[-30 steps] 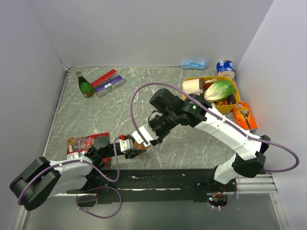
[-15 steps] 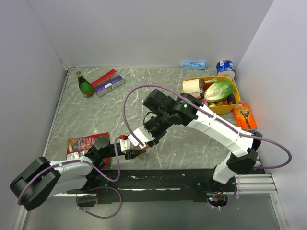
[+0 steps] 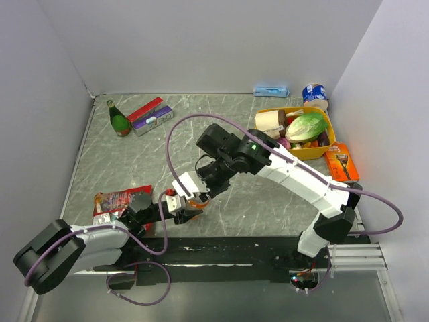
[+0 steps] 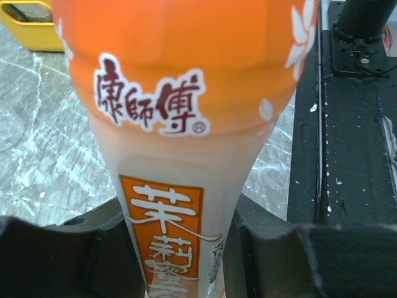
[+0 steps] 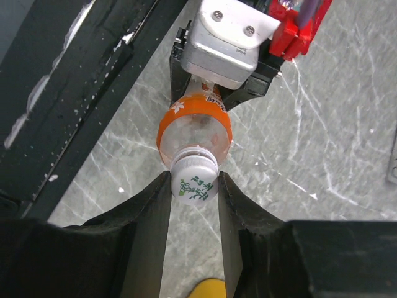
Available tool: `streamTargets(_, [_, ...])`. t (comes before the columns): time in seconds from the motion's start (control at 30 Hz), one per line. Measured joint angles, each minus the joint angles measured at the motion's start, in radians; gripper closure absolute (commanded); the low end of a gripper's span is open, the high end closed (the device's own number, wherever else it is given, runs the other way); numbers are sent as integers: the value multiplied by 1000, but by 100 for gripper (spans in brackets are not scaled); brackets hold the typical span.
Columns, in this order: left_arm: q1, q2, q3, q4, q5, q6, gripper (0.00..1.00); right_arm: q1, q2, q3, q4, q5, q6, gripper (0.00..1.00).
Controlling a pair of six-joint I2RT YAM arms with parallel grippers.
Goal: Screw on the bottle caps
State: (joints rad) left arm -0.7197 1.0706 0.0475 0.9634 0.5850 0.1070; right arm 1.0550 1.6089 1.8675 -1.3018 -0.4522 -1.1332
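The white cap (image 5: 195, 180), printed in green, sits on the mouth of the bottle (image 5: 193, 127) at the centre of the right wrist view. The right gripper (image 5: 193, 189) has its jaws clamped on the cap, one dark finger pressed against each side of it. Just behind the cap is the bottle's clear neck, then its orange shoulder with white flower marks.

The bottle's lower body runs toward the top of that view, into the left gripper (image 4: 180, 248). In the left wrist view the jaws are closed on the pale label band, a finger on either side at the bottom of the frame. The orange part of the bottle, with dark red characters, fills the upper half. The bottle's neck points away from the left gripper and toward the right one.

From above, the two grippers meet over the lower middle of the grey-green marbled counter (image 3: 134, 161), just above the black base rail.

- Left of them, a red snack packet (image 3: 120, 200) lies flat.
- At the upper left stands a dark green glass bottle (image 3: 119, 119), with a red and purple box (image 3: 151, 114) beside it.
- At the upper right, a yellow tray (image 3: 315, 152) holds a cabbage (image 3: 307, 126) and other food.
- A blue and white can (image 3: 314, 92) stands above the tray.
- An orange package (image 3: 342, 164) lies to the tray's lower right.
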Motion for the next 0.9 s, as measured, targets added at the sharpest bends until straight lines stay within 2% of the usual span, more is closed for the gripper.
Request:
streamTargets(0.43, [-2,22,-2,18,-103,-109,99,-35,102,109,-1,46,173,82])
streamTargets(0.9, [-2,26,-2,32,-211,-139,99,-64,196,232,-19,71,342,83])
